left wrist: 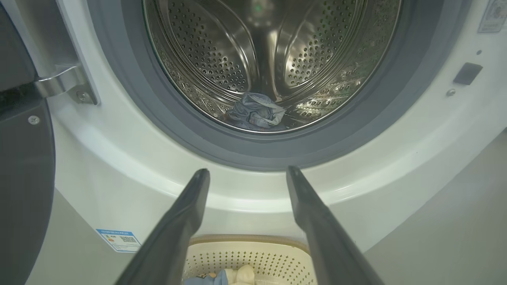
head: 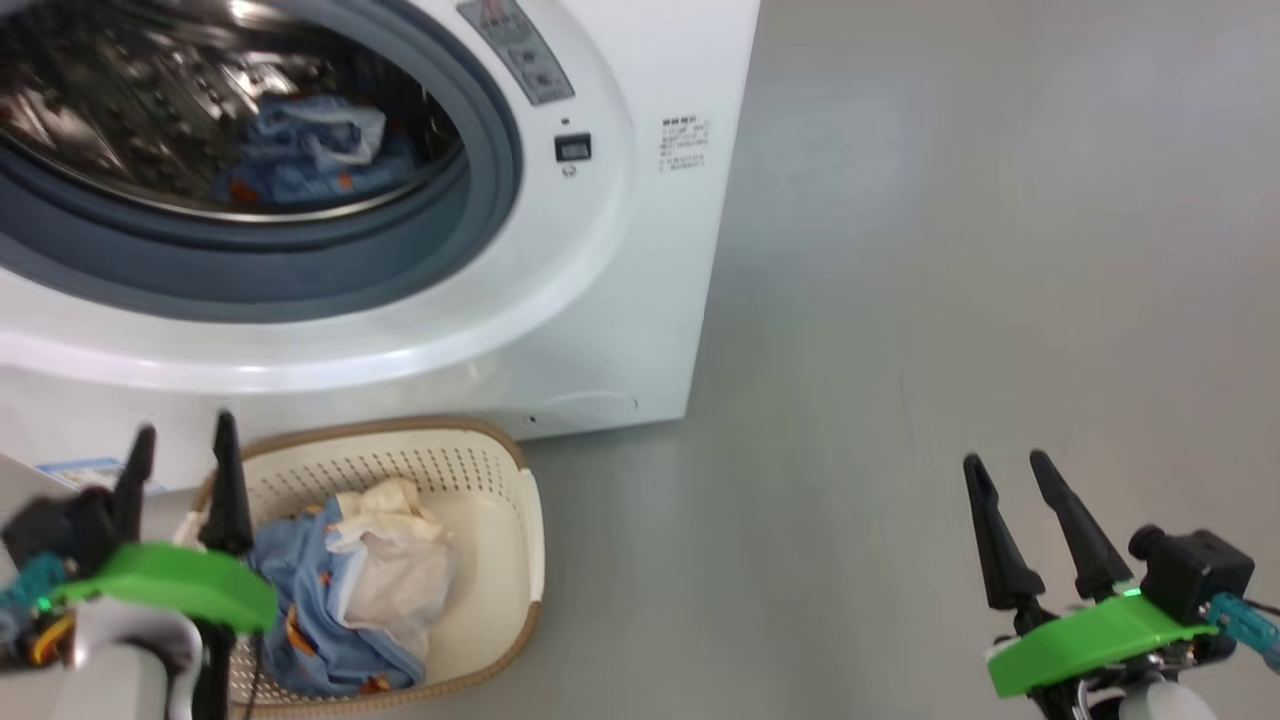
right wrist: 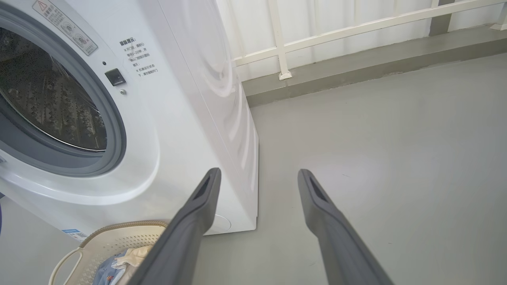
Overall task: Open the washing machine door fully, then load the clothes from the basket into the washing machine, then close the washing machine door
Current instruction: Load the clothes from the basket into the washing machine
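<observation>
In the head view, the washing machine [head: 620,300] is seen as a white box with its round opening uncovered. A blue-grey gasket [head: 490,170] is set around the steel drum [head: 120,110], and a light blue bundle [head: 300,160] with a whitish piece is lying inside. The basket [head: 505,540], cream with a brown rim, is placed on the grey floor [head: 950,250] just before the machine. The clothes [head: 330,600], light blue with small orange prints plus a cream piece, are heaped in it. The left claw [head: 186,425] is held spread and empty; the clothes are found at 4 o'clock from it, the drum opening at 12 o'clock. The right claw [head: 1005,458] is spread and empty too, above bare floor, with the basket well apart at 9 o'clock.

In the left wrist view, the perforated drum is shown at 12 o'clock beyond the parted fingers, the bundle resting at its bottom. The washing machine door [left wrist: 20,178], dark, is swung aside at 9 o'clock, carried by a metal hinge [left wrist: 59,83]. The basket is seen at 6 o'clock, a small blue label [left wrist: 119,239] at 7 o'clock.

In the right wrist view, the machine is seen at 10 o'clock from the parted fingers, the basket with the clothes at 7 o'clock, and a white railing [right wrist: 356,27] at 1 o'clock.
</observation>
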Controlling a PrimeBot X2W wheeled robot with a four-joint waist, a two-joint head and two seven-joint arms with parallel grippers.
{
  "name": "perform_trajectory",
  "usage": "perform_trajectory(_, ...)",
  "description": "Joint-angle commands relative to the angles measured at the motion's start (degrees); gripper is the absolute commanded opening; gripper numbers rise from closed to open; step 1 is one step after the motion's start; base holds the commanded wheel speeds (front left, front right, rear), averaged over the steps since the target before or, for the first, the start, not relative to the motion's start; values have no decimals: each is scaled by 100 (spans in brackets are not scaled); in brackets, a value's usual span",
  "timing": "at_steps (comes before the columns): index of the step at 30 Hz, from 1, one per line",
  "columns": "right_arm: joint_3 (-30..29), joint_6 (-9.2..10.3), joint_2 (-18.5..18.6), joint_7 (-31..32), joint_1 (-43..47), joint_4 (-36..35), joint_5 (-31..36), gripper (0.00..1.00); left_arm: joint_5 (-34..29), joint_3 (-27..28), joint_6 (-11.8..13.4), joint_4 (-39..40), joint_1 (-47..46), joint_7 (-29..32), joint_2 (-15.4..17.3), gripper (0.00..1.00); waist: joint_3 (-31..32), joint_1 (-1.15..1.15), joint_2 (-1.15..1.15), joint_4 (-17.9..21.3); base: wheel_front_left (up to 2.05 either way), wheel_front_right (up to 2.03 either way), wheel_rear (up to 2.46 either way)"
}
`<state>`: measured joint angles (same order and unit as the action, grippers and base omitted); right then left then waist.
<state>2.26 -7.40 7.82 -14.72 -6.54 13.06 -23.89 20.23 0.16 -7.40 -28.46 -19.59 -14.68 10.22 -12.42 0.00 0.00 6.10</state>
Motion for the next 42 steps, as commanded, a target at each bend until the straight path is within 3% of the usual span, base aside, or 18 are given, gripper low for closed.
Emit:
perform_trajectory(1,100,-9,91,-28,92,-105,-29,100,-72,205,-9,201,103,-32,153,100,254,0,0,-81,0,0,0)
perform_trajectory(22,-79,-9,388,-28,828,-238,-128,100,-225,553,-9,1331,1956,-32,-190,100,881,0,0,-204,0,0,0)
perform_trajectory(42,-121,-9,256,-28,756,-331,-72,100,-187,622,-9,1547,1962,-32,-237,100,692,0,0,-221,0,0,0)
